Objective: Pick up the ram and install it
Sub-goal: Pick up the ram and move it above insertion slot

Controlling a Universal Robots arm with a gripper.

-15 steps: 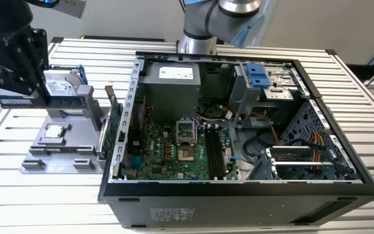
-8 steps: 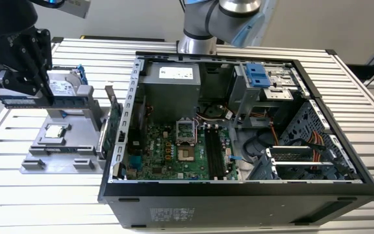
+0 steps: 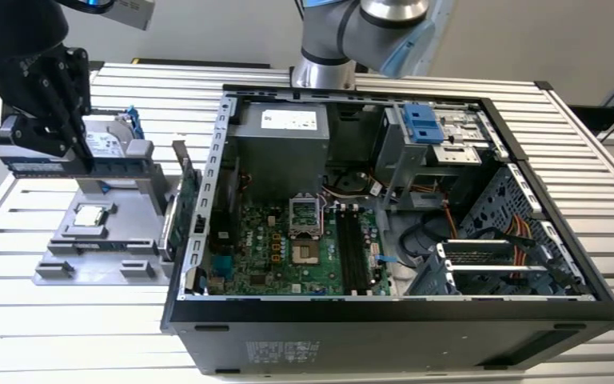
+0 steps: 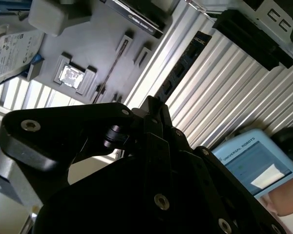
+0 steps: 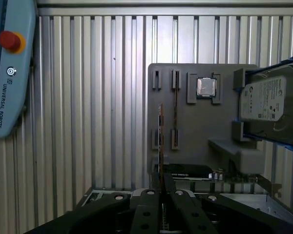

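In the first wrist view the gripper (image 5: 161,184) hangs over the grey tray (image 5: 195,126), jaws drawn narrow on the ram (image 5: 160,136), seen edge-on; the second wrist view shows the ram's flat face and black chips (image 4: 178,70); the exterior view shows it held above the tray beside the hard drive (image 3: 109,144), the open computer case (image 3: 392,314) next to the tray.
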